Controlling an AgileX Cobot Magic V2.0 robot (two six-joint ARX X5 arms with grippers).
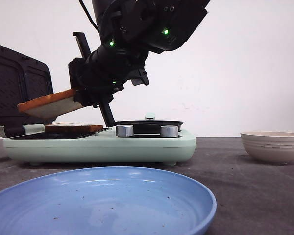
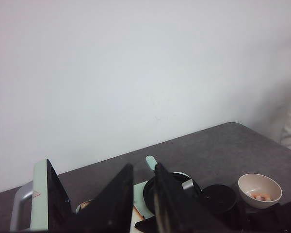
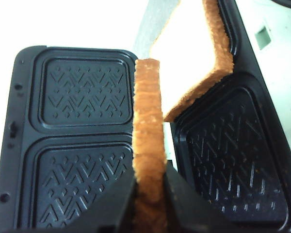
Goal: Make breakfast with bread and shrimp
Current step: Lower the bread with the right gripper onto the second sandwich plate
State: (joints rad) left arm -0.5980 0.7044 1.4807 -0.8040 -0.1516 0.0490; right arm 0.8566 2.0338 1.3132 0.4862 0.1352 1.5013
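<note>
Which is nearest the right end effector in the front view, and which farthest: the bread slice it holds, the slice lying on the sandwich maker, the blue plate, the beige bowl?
1. Held bread slice, clamped in the right end effector.
2. Slice on the sandwich maker, just below.
3. Blue plate, lower, nearest the camera.
4. Beige bowl, far right.

wall (image 1: 245,63): plain white, evenly lit | table (image 1: 235,166): dark grey, matte, meets wall behind

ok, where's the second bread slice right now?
Front view, left side: the second slice is pinched in the right gripper, held tilted in the air just above the first slice lying on the sandwich maker's lower plate.
</note>
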